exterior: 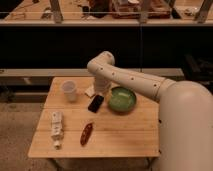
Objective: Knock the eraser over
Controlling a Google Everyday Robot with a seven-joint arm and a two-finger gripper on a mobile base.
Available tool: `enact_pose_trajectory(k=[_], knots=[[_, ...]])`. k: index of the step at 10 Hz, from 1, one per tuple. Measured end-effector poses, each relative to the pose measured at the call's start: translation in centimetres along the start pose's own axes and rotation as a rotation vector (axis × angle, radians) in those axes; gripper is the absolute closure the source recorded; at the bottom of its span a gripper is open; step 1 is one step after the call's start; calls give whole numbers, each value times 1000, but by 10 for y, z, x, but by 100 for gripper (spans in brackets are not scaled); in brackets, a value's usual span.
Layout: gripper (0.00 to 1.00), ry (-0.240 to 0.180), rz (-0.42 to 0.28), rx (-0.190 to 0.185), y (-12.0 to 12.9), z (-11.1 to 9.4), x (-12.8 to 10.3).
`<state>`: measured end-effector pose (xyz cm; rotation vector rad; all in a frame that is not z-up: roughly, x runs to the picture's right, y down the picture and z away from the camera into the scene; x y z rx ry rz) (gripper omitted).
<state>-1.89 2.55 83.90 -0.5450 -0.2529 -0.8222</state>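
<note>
The eraser (95,103), a small black slab, lies on the wooden table (125,135) between the white cup (69,90) and the green bowl (122,99), its long side running diagonally. My gripper (92,91) hangs below the white arm's wrist, just behind the eraser and to the right of the cup. I cannot tell how high it is over the eraser, or whether it touches.
A white oblong gadget (56,128) lies near the table's front left. A reddish-brown elongated object (86,133) lies to its right. A dark counter with a railing runs behind the table.
</note>
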Motion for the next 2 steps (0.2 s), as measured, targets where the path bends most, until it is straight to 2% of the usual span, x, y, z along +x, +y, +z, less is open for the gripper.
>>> enact_pose_trajectory(k=[2], knots=[[67,6,11,6,-16,3,3]])
